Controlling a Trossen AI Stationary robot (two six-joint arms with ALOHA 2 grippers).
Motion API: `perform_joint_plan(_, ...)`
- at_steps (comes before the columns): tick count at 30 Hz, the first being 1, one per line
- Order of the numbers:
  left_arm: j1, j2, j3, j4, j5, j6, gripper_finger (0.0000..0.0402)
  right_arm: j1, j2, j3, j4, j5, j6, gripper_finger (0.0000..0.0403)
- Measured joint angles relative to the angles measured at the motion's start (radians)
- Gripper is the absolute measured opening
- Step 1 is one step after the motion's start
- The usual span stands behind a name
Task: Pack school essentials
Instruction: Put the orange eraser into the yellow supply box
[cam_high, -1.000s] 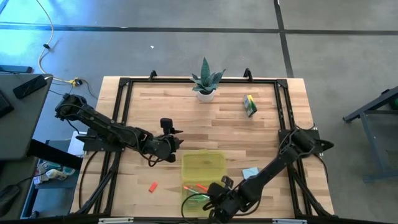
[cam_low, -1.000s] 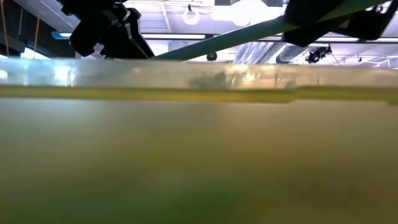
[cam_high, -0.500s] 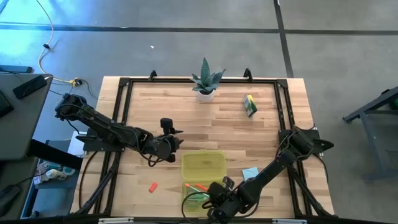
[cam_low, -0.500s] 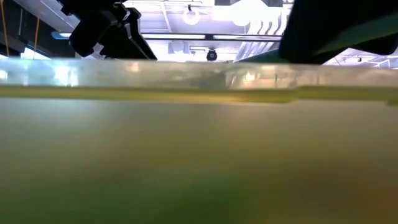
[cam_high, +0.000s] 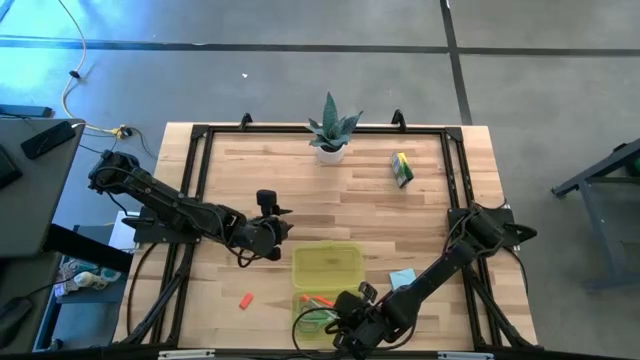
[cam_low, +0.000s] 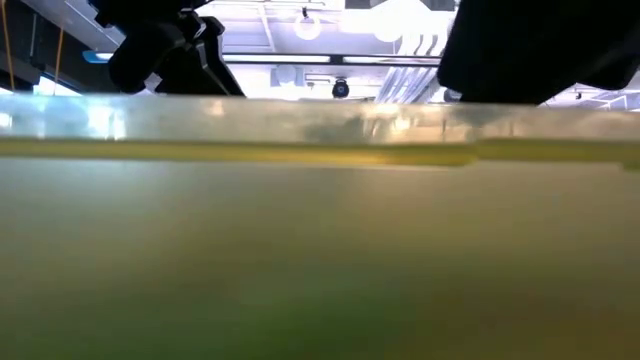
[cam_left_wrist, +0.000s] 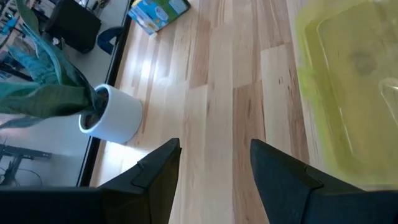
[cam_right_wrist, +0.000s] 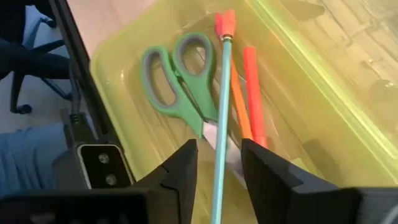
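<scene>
We're partway through the packing. Down at six o'clock on the worktop (cam_high: 370, 200), the right tool (cam_high: 345, 322) hangs over the near end of the translucent yellow-green case (cam_high: 327, 265), and its wrist camera shows what's in there: green-handled scissors (cam_right_wrist: 176, 76), an orange pencil (cam_right_wrist: 239, 115), a red marker (cam_right_wrist: 254, 93), and a pale pencil (cam_right_wrist: 219, 155) with a red eraser end running between the fingers. The jaws stand a little apart around that pale pencil; they're letting it go.

So four pieces look to be in the case. Outside it we count the tiny red eraser (cam_high: 245, 300) at about seven o'clock, well apart from the case; the light-blue notepad (cam_high: 403, 277) just beside the case at five o'clock; and the crayon box (cam_high: 401, 168) far off at two o'clock, near the potted plant (cam_high: 331, 128), which stays put.

The left tool (cam_high: 283, 222) waits near the worktop's centre, fingers partly open with nothing between them. By our reckoning, three pickups remain.
</scene>
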Motion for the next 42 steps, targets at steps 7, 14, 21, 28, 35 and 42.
perform_joint_plan(7, -0.008, 0.000, 0.000, -0.099, 0.101, -0.145, 0.0184, -0.007, -0.046, 0.000, -0.059, 0.102, -0.038, 0.0117)
perform_joint_plan(14, -0.055, 0.000, 0.068, -0.326, 0.195, -0.364, 0.0184, -0.013, -0.119, 0.000, -0.186, 0.262, -0.097, 0.0117)
perform_joint_plan(21, -0.114, -0.002, 0.126, -0.460, 0.381, -0.622, 0.0184, -0.055, -0.194, 0.000, -0.384, 0.322, -0.097, 0.0117)
perform_joint_plan(28, -0.183, -0.002, 0.129, -0.490, 0.503, -0.907, 0.0184, -0.112, -0.255, 0.000, -0.469, 0.321, -0.176, 0.0117)
perform_joint_plan(35, -0.264, -0.002, 0.129, -0.500, 0.544, -1.214, 0.0184, -0.155, -0.276, 0.000, -0.473, 0.317, -0.296, 0.0117)
perform_joint_plan(42, -0.334, 0.000, 0.128, -0.504, 0.567, -1.445, 0.0184, -0.178, -0.276, 0.000, -0.473, 0.280, -0.339, 0.0117)
